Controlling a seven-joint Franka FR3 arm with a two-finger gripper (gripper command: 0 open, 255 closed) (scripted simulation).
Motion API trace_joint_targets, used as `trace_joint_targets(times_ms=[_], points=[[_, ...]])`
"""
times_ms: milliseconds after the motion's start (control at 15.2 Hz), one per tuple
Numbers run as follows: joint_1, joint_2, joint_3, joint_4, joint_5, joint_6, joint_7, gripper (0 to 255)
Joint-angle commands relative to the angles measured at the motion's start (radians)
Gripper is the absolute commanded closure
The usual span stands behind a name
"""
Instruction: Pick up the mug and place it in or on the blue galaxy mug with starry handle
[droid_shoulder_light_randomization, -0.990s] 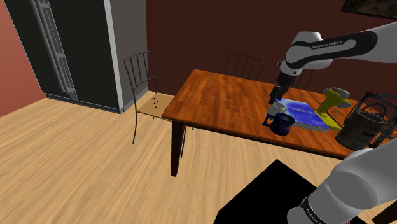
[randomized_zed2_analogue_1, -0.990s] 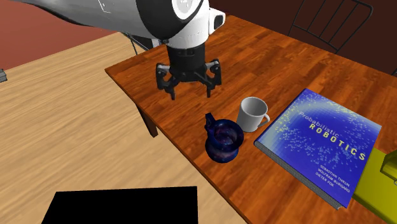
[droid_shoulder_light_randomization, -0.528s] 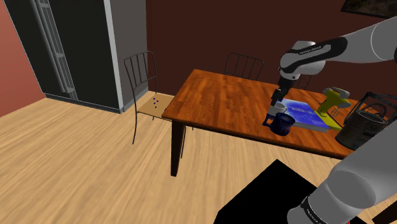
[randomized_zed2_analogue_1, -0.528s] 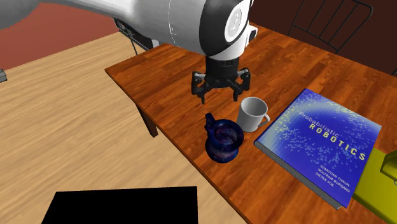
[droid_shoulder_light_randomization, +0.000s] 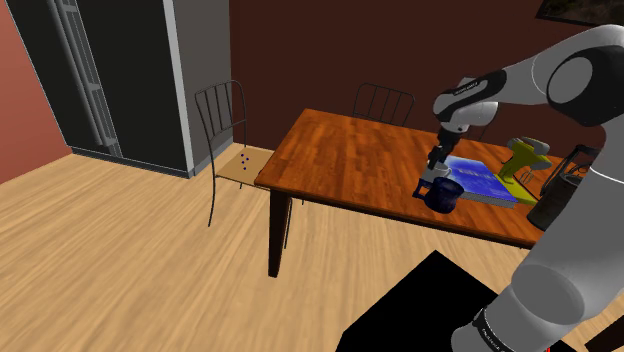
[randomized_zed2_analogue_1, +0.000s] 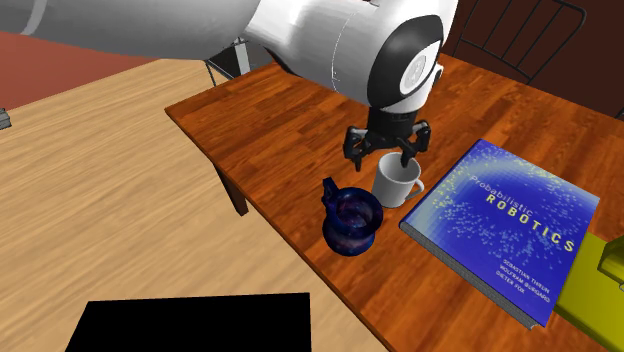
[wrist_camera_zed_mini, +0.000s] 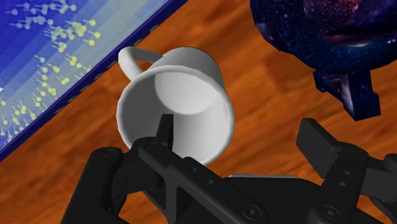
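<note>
Claw (randomized_zed2_analogue_1: 388, 152) is held wide open above white mug (randomized_zed2_analogue_1: 398, 184); judged rigid, light, slippery, so its rim wall is best pinched.

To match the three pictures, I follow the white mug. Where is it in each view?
Shoulder view: mug right of centre, under the hand.
Second exterior view: mug at centre, below the hand.
Wrist view: mug behind one of the fingers.
Shared landmark: the blue book beside it.
</note>
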Motion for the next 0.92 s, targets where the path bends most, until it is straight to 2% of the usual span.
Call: trace_joint_targets(times_ms=[0,330,858], points=[[-0.005,0.024,0.001,0.001,0.014,0.020,-0.012,0],[-0.015,0.071,0.008,-0.023,0.047,0.085,-0.034,0],[-0.015,0.071,0.008,-0.023,0.047,0.085,-0.034,0]])
